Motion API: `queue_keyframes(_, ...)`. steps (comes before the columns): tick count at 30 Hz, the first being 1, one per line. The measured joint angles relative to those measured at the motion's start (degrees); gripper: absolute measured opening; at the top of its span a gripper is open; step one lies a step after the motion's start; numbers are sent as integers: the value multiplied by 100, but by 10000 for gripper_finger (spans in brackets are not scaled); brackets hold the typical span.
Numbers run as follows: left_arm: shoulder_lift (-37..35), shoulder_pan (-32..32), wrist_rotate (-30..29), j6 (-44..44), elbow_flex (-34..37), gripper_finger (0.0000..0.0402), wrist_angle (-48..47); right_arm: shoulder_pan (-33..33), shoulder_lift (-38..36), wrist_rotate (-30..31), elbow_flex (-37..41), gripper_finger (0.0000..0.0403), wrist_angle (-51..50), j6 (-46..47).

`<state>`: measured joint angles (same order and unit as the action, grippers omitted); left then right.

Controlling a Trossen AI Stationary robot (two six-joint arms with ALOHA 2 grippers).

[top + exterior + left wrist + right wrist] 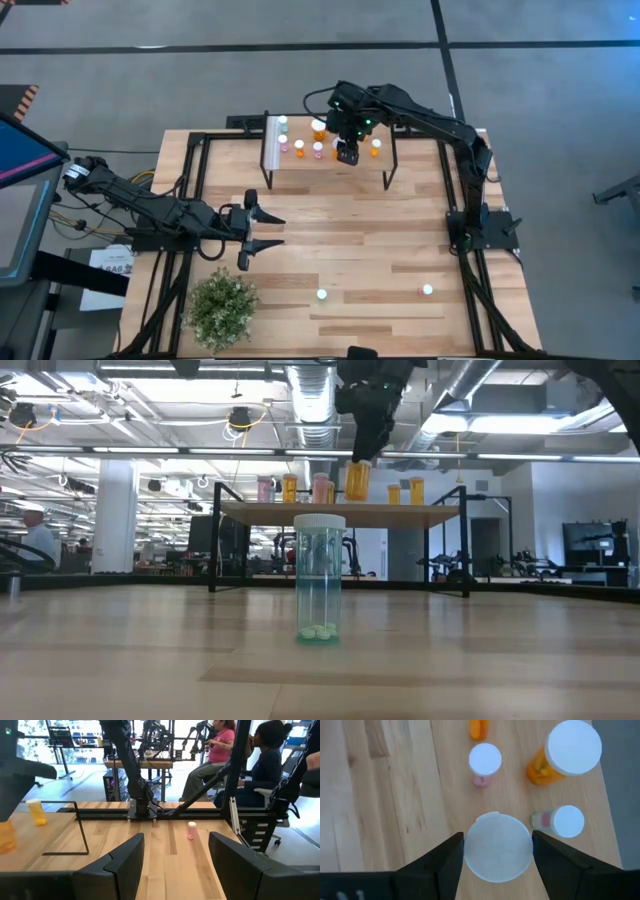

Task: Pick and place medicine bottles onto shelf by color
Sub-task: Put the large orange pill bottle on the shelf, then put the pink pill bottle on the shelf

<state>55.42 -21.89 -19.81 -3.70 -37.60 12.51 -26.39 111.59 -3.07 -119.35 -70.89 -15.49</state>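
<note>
While the right gripper (497, 852) brackets a large orange bottle (357, 480) above the shelf (340, 514), grip indeterminate | risk: early release tips it into small bottles (568, 821) just beyond fingertips | left gripper (262, 240) open, idle

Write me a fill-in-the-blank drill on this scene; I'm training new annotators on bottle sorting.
1. The right tool hangs above the ____.
2. The bottle under it has an ____ body.
3. The left tool is ____ and empty.
4. Off that platform, ____ bottles stand on the tabletop.
Missing words: shelf; orange; open; two.
</note>
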Motion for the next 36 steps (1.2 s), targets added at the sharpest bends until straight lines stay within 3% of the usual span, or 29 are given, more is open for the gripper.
queue_keyframes(15,0,0,-2,-2,0,210,16,2,-98,16,-15,266,168,28)
queue_keyframes(23,0,0,5,-7,0,210,-33,22,-610,39,-231,266,-638,189)
queue_keyframes(31,0,0,7,-128,0,210,-78,960,-1546,33,105,266,-1067,570)
queue_keyframes(36,0,0,7,-173,0,210,-136,1916,-2191,311,934,266,-868,999)
